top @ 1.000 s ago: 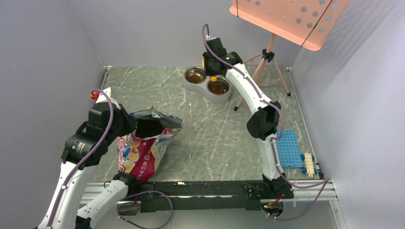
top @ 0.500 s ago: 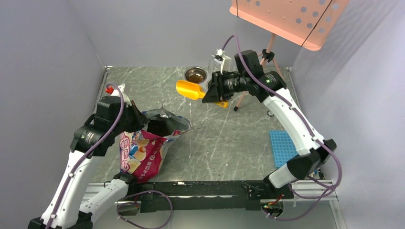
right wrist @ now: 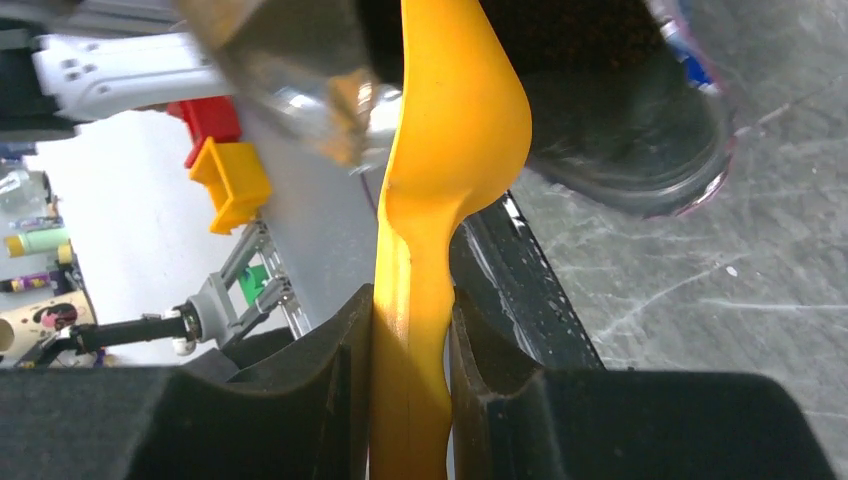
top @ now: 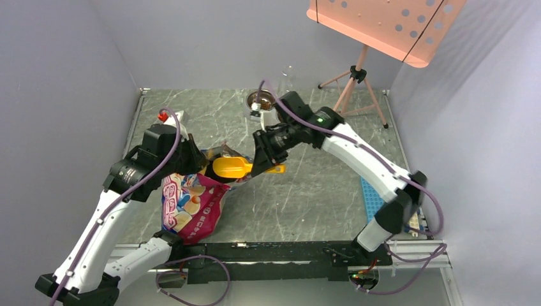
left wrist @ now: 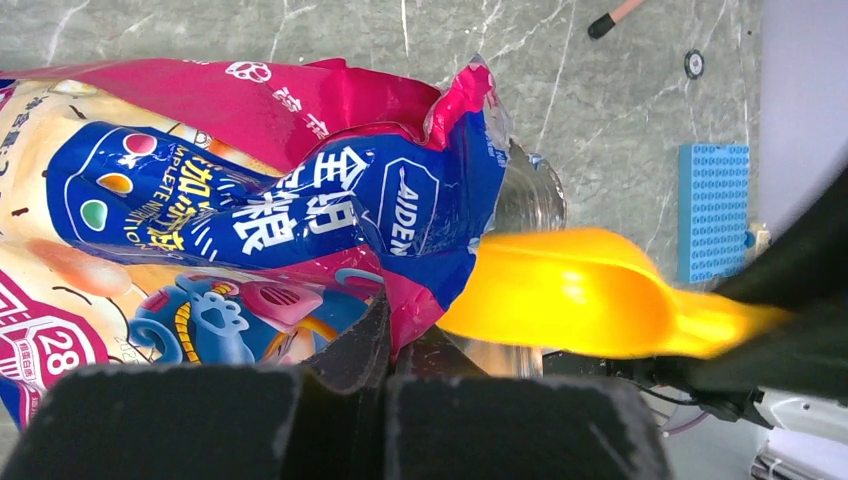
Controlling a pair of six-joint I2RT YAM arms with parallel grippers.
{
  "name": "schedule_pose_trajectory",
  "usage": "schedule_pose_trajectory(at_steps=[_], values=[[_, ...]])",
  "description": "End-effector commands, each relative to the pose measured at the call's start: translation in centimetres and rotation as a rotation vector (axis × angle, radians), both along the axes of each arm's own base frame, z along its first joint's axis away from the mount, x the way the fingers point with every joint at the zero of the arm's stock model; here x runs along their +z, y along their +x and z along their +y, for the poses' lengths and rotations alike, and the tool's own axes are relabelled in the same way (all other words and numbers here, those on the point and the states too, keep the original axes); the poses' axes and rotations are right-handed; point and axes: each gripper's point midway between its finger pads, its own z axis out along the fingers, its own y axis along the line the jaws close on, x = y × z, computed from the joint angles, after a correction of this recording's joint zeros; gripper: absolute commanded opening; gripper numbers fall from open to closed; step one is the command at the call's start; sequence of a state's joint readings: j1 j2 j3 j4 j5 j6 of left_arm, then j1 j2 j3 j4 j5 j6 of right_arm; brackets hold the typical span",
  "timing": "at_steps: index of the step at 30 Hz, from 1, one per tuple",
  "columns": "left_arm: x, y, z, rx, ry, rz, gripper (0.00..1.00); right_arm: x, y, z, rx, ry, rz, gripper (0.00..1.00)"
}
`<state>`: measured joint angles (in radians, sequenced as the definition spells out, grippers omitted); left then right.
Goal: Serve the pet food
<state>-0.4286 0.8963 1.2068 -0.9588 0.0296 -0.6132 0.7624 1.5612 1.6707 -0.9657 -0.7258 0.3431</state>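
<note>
My left gripper [top: 193,160] is shut on the rim of the pink-and-blue printed bag [top: 190,205], holding its mouth open and tilted right. In the left wrist view its fingers [left wrist: 360,345] pinch the bag's edge [left wrist: 250,190]. My right gripper [top: 263,155] is shut on the handle of the yellow scoop [top: 232,167], whose bowl is at the bag's mouth. The handle runs between my right fingers [right wrist: 345,340], and the scoop [right wrist: 455,120] points into the bag's dark inside [right wrist: 610,110]. Pet food [top: 260,101] shows as brown kibble in the metal bowl at the back.
A pink perforated board [top: 383,22] on a tripod [top: 356,75] stands at the back right. A blue studded plate [left wrist: 712,205] lies at the right near edge. The right arm hides the second bowl. Grey walls close in the left, back and right.
My right arm has swung the yellow scoop from the bowls at the back down and left to the bag's mouth. My left gripper has shifted slightly right, still holding the bag's rim.
</note>
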Motion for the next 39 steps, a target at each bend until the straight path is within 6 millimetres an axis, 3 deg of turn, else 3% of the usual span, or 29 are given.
schedule_pose_trajectory(at_steps=[1, 6, 8, 10, 15, 18, 20, 22, 26, 31, 33, 36, 39], values=[[4.8, -0.4, -2.9, -0.097, -0.117, -0.145, 0.00, -2.5, 2.6, 1.3, -0.061, -0.137, 0.013, 0.00], [4.7, -1.2, -3.5, -0.107, -0.145, -0.147, 0.00, -5.6, 6.6, 2.5, -0.164, -0.363, -0.037, 0.00], [4.0, -1.3, -3.2, -0.086, -0.126, -0.114, 0.00, -6.7, 7.6, 3.0, -0.175, -0.431, -0.064, 0.00], [2.9, -1.3, -2.6, -0.047, -0.092, -0.064, 0.00, -9.1, 8.4, 3.7, -0.161, -0.527, -0.103, 0.00], [2.6, -1.0, -2.2, -0.016, -0.083, -0.060, 0.00, -14.5, 6.1, 7.5, -0.049, -0.551, -0.088, 0.00], [2.9, -0.8, -2.1, -0.006, -0.098, -0.084, 0.00, -15.7, 3.6, 11.1, 0.049, -0.452, -0.045, 0.00], [2.9, -0.8, -2.0, -0.003, -0.088, -0.082, 0.00, -14.4, 1.8, 13.4, 0.133, -0.335, 0.004, 0.00], [3.0, -0.8, -1.7, 0.006, -0.070, -0.080, 0.00, -11.5, 0.3, 15.8, 0.216, -0.162, 0.056, 0.00], [3.4, -0.9, -0.3, 0.051, -0.037, -0.105, 0.00, -4.3, -2.0, 16.8, 0.352, 0.141, 0.148, 0.00], [3.9, -1.2, 1.8, 0.130, -0.004, -0.145, 0.00, 2.0, -0.9, 13.1, 0.333, 0.354, 0.208, 0.00], [4.0, -1.3, 2.5, 0.160, 0.004, -0.158, 0.00, 3.0, 0.0, 11.1, 0.291, 0.397, 0.226, 0.00], [4.2, -1.4, 3.6, 0.207, 0.012, -0.176, 0.00, 2.8, 1.0, 8.2, 0.229, 0.411, 0.252, 0.00], [4.4, -1.5, 4.5, 0.244, 0.022, -0.192, 0.00, 1.5, 1.4, 6.0, 0.171, 0.377, 0.255, 0.00]])
